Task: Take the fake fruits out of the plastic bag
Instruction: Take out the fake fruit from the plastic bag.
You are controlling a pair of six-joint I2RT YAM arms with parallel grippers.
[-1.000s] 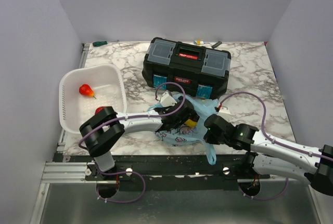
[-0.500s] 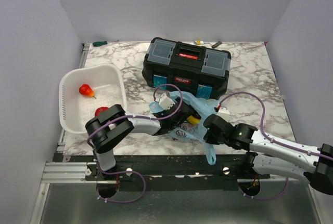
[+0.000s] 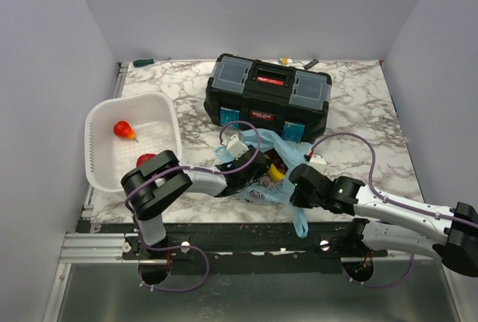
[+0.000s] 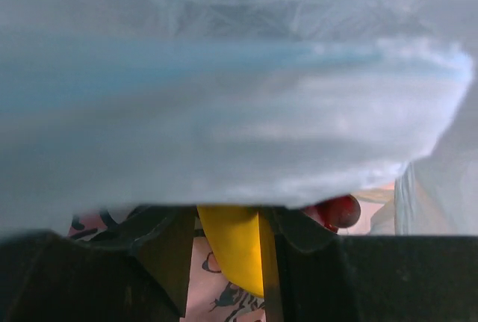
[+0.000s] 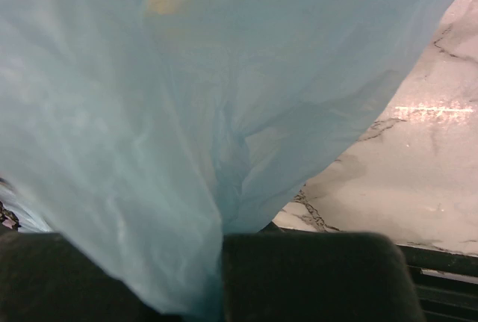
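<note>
Light-blue translucent plastic bag (image 3: pixel 290 156) with its pink-and-white cartoon print lies crumpled on the marbled desk (image 3: pixel 358 113), just in front of the black plastic toolbox (image 3: pixel 269 96). The left tool (image 3: pixel 261 166) is reaching into the bag's mouth, and the left wrist view makes it plain: the dark fingers (image 4: pixel 168 258) are pressed against both sides of the yellow plastic banana (image 4: pixel 233 243), pinching it under a sheet of blue film. A glossy dark red fruit (image 4: pixel 337 211) peeks out just to the banana's right, also inside the bag. From above, the banana shows as a yellow spot in the opening. Over on the other side, the right tool (image 3: pixel 294 187) is down at the bag's near edge, and its own camera shows the film gathered into a fold and nipped tight between its two fingers. Off to the left stands the white slotted plastic basket (image 3: pixel 97 124), with a small red pear-shaped fruit (image 3: pixel 123 129) lying inside.
</note>
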